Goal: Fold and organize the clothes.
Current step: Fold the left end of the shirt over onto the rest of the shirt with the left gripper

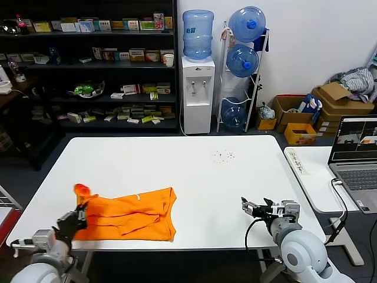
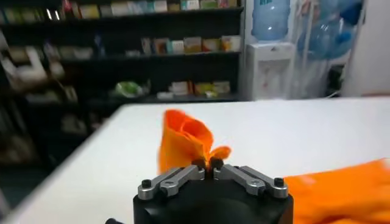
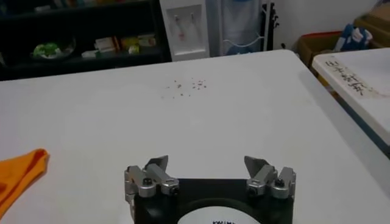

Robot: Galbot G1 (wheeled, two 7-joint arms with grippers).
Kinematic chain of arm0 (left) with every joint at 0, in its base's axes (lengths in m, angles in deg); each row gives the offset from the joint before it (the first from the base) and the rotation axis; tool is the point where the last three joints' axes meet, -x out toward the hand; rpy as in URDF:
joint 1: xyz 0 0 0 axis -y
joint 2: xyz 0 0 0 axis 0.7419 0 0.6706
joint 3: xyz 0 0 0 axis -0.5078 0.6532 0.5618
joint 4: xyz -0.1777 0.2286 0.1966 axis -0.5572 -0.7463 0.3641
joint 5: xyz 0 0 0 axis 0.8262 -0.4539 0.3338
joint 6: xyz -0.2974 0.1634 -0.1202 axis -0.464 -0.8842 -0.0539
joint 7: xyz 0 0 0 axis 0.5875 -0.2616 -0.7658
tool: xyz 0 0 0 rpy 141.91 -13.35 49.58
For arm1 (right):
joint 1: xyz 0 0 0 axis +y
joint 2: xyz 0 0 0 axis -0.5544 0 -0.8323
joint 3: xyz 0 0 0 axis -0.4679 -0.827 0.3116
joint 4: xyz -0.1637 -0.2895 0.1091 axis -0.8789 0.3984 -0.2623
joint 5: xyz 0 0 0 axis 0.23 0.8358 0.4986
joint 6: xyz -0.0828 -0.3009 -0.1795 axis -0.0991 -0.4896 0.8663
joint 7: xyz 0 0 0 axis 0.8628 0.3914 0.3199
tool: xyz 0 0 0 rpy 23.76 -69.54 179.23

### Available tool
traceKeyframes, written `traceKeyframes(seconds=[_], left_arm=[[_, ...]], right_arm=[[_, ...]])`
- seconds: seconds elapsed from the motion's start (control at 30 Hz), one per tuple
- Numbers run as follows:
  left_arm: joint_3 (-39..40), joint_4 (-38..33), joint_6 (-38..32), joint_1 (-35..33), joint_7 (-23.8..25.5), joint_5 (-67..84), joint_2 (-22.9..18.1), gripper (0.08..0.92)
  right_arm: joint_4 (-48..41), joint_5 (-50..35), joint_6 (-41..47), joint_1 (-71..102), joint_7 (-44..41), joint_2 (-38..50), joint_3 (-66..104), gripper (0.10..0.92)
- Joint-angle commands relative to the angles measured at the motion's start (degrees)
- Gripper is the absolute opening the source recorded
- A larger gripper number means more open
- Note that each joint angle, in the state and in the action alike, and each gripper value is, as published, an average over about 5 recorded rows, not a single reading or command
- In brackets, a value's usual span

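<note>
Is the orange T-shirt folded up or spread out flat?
Partly folded: the orange T-shirt lies doubled over, one end pinched up by the left gripper.

Bright, even indoor light; left wrist view's background shelves [image 2: 122, 49] blurred.

A white surface [image 1: 194, 171] is backed by dark shelves [image 1: 88, 65] stocked with boxes. A water dispenser [image 1: 197, 88] and bottle rack [image 1: 241, 71] are parked against the white wall [image 1: 318, 41]; cardboard boxes [image 1: 306, 115] are piled at the right.

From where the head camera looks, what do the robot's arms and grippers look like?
Both arms are rounded pale grey shells. Each ends in a black gripper: the left gripper and right gripper have silver metal finger links fastened with dark screws. A black cable loops beside the right wrist.
</note>
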Motion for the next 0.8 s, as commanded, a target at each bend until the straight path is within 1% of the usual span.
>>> traceKeyframes(seconds=[0.03, 0.17, 0.27, 0.53, 0.73, 0.8], left_arm=[[13.66, -5.17, 7.36, 9.9, -7.79, 21.85, -8.55, 0.13], [15.46, -4.05, 7.45, 11.9, -8.36, 20.62, -10.54, 0.13], [16.6, -4.22, 7.69, 12.65, -8.7, 19.36, -11.19, 0.13], [18.71, -5.64, 8.7, 12.56, -9.72, 17.39, -11.34, 0.13], [18.73, -5.02, 9.89, 11.65, -9.16, 15.69, -11.25, 0.13], [18.66, -4.83, 10.01, 11.5, -8.75, 15.55, -11.38, 0.151]], right_arm=[[-0.62, 0.15, 0.08, 0.18, 0.41, -0.61, -0.04, 0.823], [-0.78, 0.27, 0.12, 0.23, 0.6, -0.91, 0.02, 0.823], [-1.01, 0.36, 0.12, 0.2, 0.66, -1.18, -0.02, 0.823], [-1.08, 0.36, 0.11, 0.1, 0.69, -1.35, -0.11, 0.823], [-1.01, 0.28, 0.13, 0.11, 0.68, -1.21, -0.18, 0.823], [-1.05, 0.26, 0.12, 0.08, 0.68, -1.2, -0.25, 0.823]])
